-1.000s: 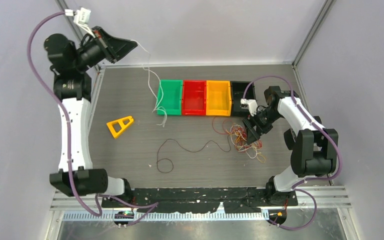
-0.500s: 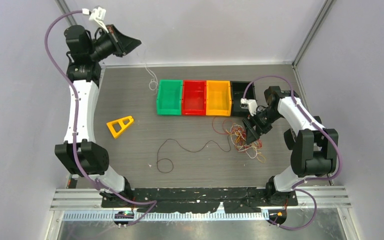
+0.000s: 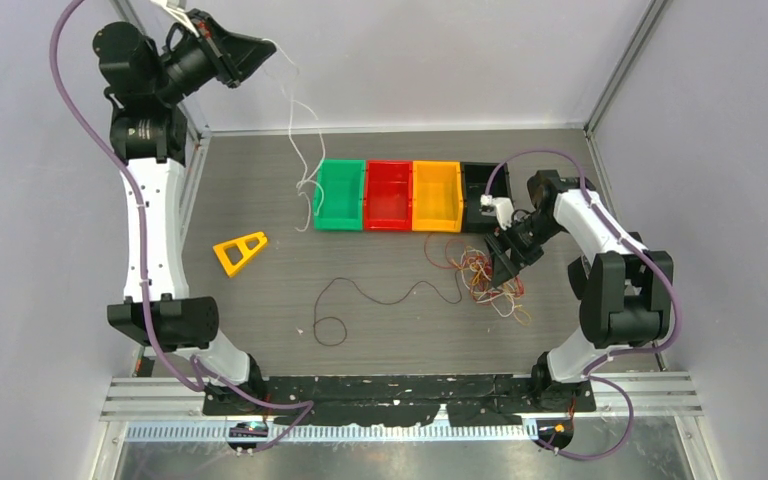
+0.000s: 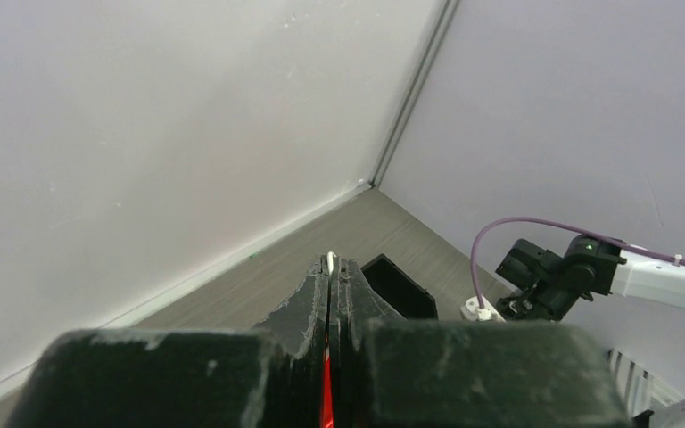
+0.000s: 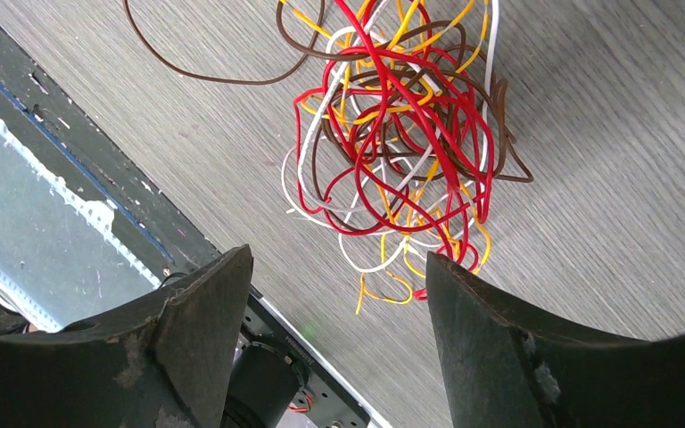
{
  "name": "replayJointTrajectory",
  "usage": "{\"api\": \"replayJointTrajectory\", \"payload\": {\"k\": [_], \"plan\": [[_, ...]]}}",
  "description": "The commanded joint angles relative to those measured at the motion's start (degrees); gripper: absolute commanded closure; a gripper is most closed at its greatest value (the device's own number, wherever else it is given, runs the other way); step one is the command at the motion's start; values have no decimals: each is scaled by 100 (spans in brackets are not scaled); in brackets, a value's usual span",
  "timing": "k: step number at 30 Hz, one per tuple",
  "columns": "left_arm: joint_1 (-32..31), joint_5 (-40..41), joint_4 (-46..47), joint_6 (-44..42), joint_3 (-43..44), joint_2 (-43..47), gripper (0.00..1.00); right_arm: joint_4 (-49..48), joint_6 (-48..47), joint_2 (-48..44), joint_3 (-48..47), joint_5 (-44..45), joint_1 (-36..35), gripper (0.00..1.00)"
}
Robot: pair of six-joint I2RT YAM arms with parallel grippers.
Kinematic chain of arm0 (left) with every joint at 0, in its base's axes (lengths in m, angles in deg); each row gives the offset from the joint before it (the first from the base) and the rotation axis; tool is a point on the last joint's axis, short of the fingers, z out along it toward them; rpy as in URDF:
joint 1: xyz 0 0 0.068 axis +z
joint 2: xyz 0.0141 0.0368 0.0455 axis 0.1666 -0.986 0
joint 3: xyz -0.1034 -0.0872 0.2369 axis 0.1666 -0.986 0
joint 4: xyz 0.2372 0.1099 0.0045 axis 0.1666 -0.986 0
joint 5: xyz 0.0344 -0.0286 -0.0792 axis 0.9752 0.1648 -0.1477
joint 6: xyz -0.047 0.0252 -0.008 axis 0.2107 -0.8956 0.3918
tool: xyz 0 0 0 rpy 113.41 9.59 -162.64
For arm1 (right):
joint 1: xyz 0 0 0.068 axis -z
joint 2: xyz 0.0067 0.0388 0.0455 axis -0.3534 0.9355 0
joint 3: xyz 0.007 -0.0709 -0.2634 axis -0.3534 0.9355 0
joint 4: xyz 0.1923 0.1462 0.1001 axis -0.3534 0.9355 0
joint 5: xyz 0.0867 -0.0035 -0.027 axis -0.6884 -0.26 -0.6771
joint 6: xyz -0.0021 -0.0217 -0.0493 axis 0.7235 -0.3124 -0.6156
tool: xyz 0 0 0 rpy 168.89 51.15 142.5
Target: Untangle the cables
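A tangle of red, brown, yellow-orange and white cables [image 3: 482, 278] lies on the table right of centre; it fills the upper middle of the right wrist view [image 5: 401, 134]. My right gripper [image 3: 503, 267] is open above it, holding nothing. A single brown cable [image 3: 380, 296] lies stretched out left of the tangle. My left gripper [image 3: 252, 50] is raised high at the far left and is shut on a white cable [image 3: 303, 150], whose tip shows between the fingertips [image 4: 331, 259]. The white cable hangs down to the green bin's left side.
Four bins stand in a row at the back: green [image 3: 340, 195], red [image 3: 388, 195], yellow [image 3: 436, 196] and black [image 3: 483, 190]. A yellow triangular piece [image 3: 240, 251] lies at the left. Grey walls enclose the table.
My left gripper has swung up and further back with the white cable, which now hangs in a longer line down to the green bin. The right arm has barely moved.
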Motion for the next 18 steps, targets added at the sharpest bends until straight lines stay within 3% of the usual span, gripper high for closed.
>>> {"api": "replayJointTrajectory", "payload": {"k": [1,9,18], "plan": [[-133,-176,-19,-57,-282,-55,100,97,-85,91,-234,-139,-31,23],[-306,-35,289,-267,-939,-198,100,39,-135,224,-194,-148,-32,24],[-649,173,488,-622,-756,-929,100,-23,-158,425,-154,-149,-29,24]]}}
